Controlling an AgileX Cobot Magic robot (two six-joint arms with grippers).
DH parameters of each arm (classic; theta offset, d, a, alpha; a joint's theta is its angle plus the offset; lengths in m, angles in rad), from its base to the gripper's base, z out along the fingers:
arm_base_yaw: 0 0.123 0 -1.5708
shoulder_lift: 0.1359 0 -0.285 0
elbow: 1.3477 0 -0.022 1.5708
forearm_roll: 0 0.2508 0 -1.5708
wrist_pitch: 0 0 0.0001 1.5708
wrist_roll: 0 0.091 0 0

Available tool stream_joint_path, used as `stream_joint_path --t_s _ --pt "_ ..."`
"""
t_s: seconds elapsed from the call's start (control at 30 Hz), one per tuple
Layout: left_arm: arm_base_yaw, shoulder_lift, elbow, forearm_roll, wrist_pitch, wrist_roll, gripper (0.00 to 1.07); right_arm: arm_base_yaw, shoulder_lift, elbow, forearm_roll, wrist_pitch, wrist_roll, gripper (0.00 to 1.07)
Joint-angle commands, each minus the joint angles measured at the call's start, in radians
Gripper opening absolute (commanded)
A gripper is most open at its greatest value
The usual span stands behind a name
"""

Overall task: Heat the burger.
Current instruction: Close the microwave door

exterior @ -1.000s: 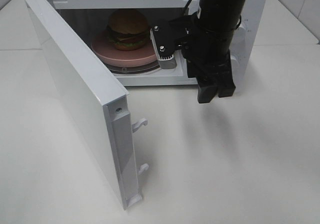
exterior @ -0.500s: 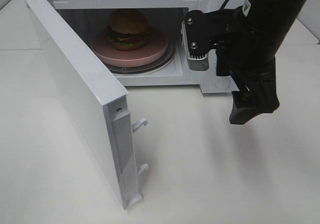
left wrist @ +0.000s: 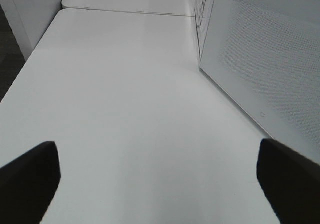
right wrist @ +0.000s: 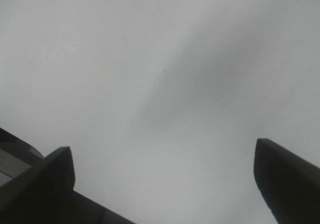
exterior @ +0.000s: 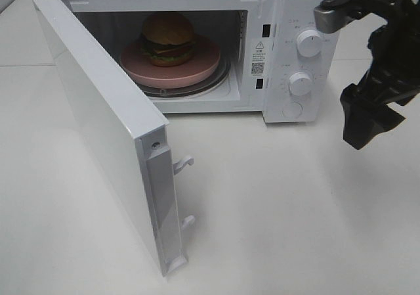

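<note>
The burger [exterior: 168, 39], with a tan domed bun, sits on a pinkish round plate [exterior: 205, 63] on the turntable inside the white microwave [exterior: 282, 6]. The microwave's door [exterior: 98, 124] stands wide open toward the left front. My right gripper [exterior: 365, 129] hangs above the table to the right of the control panel, apart from the microwave. In the right wrist view this gripper [right wrist: 164, 156] is open, with only bare table between its fingers. My left gripper [left wrist: 159, 151] is open over bare table beside the door's outer face; it lies outside the exterior high view.
Two round knobs [exterior: 310, 43] [exterior: 300, 83] are on the control panel. Two latch hooks [exterior: 184, 163] stick out from the door's free edge. White tabletop [exterior: 282, 209] spreads in front of and to the right of the microwave.
My right arm has swung right, from in front of the microwave opening to beyond the control panel, uncovering the panel. The burger and plate stay in place inside.
</note>
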Motion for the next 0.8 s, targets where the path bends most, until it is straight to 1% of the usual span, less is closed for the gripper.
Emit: stream_joint_path --t_s 0.03,0.07,0.1,0.13,0.17,0.2,0.27,0.3,0.37,0.43,0.47,0.53,0.57,0.6,0.63,0.67,0.7,0.73,0.77,0.8 --pt "-0.001 -0.012 0.002 -0.003 -0.002 -0.002 1.02 -0.09 -0.048 0.045 -0.008 0.005 0.122 0.94" --pt "-0.001 -0.012 0.002 -0.003 -0.002 -0.002 1.02 -0.118 -0.056 0.056 -0.006 0.005 0.153 0.94" --pt "-0.001 -0.012 0.002 -0.003 -0.002 -0.002 1.02 -0.118 -0.056 0.056 -0.006 0.005 0.153 0.94" --pt "-0.001 -0.012 0.002 -0.003 -0.002 -0.002 1.02 -0.174 -0.067 0.073 -0.007 0.005 0.22 0.94" --pt "-0.001 -0.012 0.002 -0.003 -0.002 -0.002 1.02 -0.21 -0.071 0.08 -0.007 0.006 0.264 0.94" --pt "-0.001 -0.012 0.002 -0.003 -0.002 -0.002 1.02 -0.21 -0.071 0.08 -0.007 0.006 0.264 0.94" --pt "-0.001 -0.012 0.002 -0.003 -0.002 -0.002 1.02 -0.343 -0.071 0.1 -0.007 0.034 0.349 0.94" --pt "-0.001 -0.012 0.002 -0.003 -0.002 -0.002 1.02 -0.343 -0.071 0.1 -0.007 0.034 0.349 0.94" --pt "-0.001 -0.012 0.002 -0.003 -0.002 -0.002 1.02 -0.402 -0.089 0.12 -0.011 0.056 0.347 0.94" --pt "-0.001 -0.012 0.002 -0.003 -0.002 -0.002 1.02 -0.411 -0.1 0.132 -0.011 0.057 0.347 0.94" --pt "-0.001 -0.012 0.002 -0.003 -0.002 -0.002 1.02 -0.425 -0.134 0.161 -0.011 0.057 0.347 0.94" --pt "-0.001 -0.012 0.002 -0.003 -0.002 -0.002 1.02 -0.427 -0.159 0.181 -0.008 0.057 0.347 0.94" --pt "-0.001 -0.012 0.002 -0.003 -0.002 -0.002 1.02 -0.427 -0.227 0.224 -0.003 0.055 0.347 0.94" --pt "-0.001 -0.012 0.002 -0.003 -0.002 -0.002 1.02 -0.427 -0.227 0.224 -0.003 0.055 0.347 0.94" --pt "-0.001 -0.012 0.002 -0.003 -0.002 -0.002 1.02 -0.427 -0.269 0.251 -0.003 0.054 0.347 0.94" --pt "-0.001 -0.012 0.002 -0.003 -0.002 -0.002 1.02 -0.427 -0.355 0.298 -0.003 0.05 0.344 0.94" --pt "-0.001 -0.012 0.002 -0.003 -0.002 -0.002 1.02 -0.427 -0.355 0.298 -0.003 0.05 0.344 0.94" --pt "-0.001 -0.012 0.002 -0.003 -0.002 -0.002 1.02 -0.427 -0.407 0.323 -0.003 0.045 0.342 0.94" --pt "-0.001 -0.012 0.002 -0.003 -0.002 -0.002 1.02 -0.427 -0.503 0.369 -0.003 0.035 0.339 0.94" --pt "-0.001 -0.012 0.002 -0.003 -0.002 -0.002 1.02 -0.427 -0.503 0.369 -0.003 0.035 0.339 0.94"
